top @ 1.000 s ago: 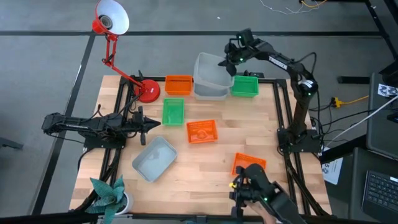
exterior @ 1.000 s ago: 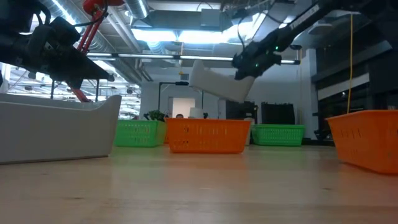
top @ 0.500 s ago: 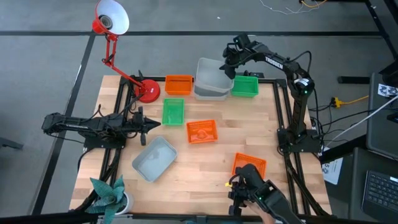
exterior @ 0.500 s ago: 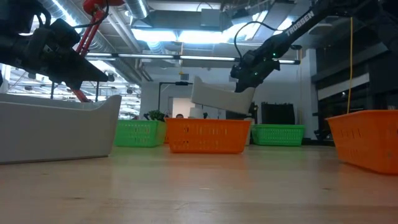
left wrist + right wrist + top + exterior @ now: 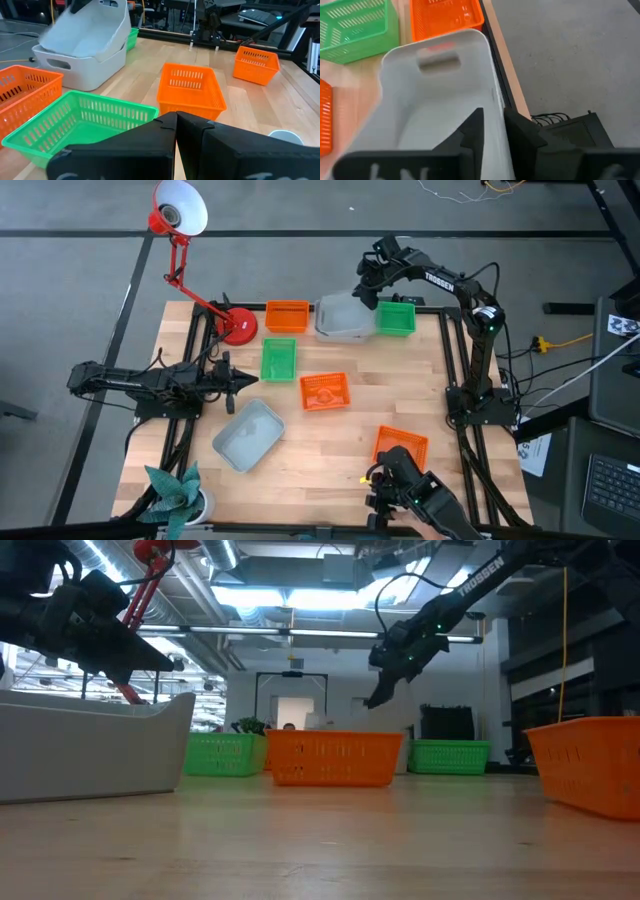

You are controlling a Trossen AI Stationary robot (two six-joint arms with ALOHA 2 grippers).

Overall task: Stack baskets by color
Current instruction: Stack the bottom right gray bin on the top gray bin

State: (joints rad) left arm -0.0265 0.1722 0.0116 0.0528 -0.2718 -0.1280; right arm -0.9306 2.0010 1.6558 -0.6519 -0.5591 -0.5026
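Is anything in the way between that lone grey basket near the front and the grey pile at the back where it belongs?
Yes. An orange basket and a green basket sit on the table between the lone grey basket and the grey pile. Lifted over them, nothing visible blocks it; the right claw hangs over the pile.

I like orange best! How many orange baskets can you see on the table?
3. One orange basket sits at the back beside the lamp base, one in the middle, one near the front right edge. None seems hidden.

One camera looks straight down on the whole wooden table [image 5: 330,430]; another sits at tabletop level, facing the room. Both wrist cameras look close past dark fingers and share the stacked translucent pale grey plastic baskets [image 5: 85,47].
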